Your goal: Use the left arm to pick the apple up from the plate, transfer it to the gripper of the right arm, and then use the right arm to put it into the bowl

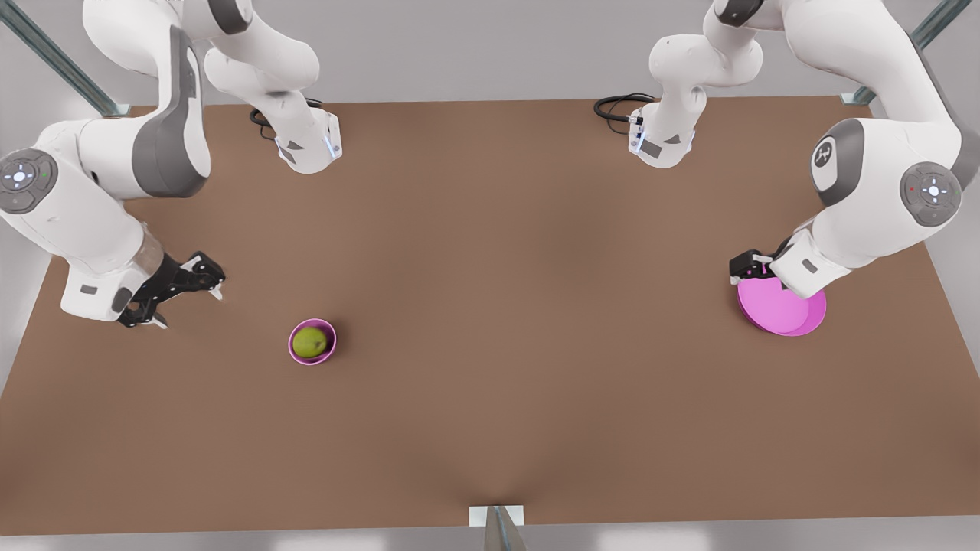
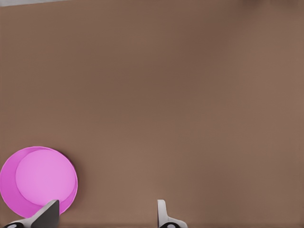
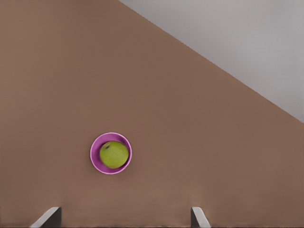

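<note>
The bowl (image 1: 312, 342) sits on the brown counter (image 1: 490, 306) toward the front view's left, and the apple (image 1: 309, 343) lies inside it, nearly filling it, its dark stem dimple facing up in the right wrist view. The plate (image 1: 788, 314) rests on the counter at the front view's right, well apart from the bowl, and its shallow pink floor holds nothing where it can be seen.

The right pincer (image 1: 187, 302) is at the front view's left, near the bowl but apart from it, on the side away from the plate. Its two fingers are spread wide and hold nothing. In the right wrist view the fingertips (image 3: 47, 217) frame bare counter, with the bowl (image 3: 111, 153) and apple (image 3: 114, 154) ahead of them.

The left pincer (image 1: 754, 265) is at the front view's right, over the rim of the plate. Its fingers stand wide apart and empty; in the left wrist view one fingertip (image 2: 46, 213) overlaps the plate (image 2: 38, 180) and the other lies over bare counter.
</note>
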`<state>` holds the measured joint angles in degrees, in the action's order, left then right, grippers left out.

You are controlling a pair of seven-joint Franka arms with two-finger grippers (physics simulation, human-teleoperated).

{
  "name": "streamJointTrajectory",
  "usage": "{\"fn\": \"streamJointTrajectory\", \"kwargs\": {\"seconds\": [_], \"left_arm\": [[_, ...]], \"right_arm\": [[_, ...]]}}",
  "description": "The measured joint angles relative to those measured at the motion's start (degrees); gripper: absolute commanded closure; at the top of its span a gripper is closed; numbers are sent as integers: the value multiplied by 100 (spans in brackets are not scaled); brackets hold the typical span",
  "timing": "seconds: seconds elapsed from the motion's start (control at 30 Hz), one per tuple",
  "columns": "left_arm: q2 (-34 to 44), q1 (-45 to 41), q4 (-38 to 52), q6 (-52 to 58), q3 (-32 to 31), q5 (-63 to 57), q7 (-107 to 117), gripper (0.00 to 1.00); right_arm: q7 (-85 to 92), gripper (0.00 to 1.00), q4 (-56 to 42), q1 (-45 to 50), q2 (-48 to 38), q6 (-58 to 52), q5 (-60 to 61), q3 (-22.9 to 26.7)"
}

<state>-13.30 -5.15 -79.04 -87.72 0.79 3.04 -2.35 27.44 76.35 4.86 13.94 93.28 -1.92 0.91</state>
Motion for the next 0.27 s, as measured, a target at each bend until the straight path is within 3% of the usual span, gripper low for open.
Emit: {"fn": "streamJointTrajectory", "kwargs": {"seconds": [0.27], "left_arm": [[3,13,2,20,9,-26,132,0]], "right_arm": [[-971,0,32,131,78,-478,-117,68]]}}
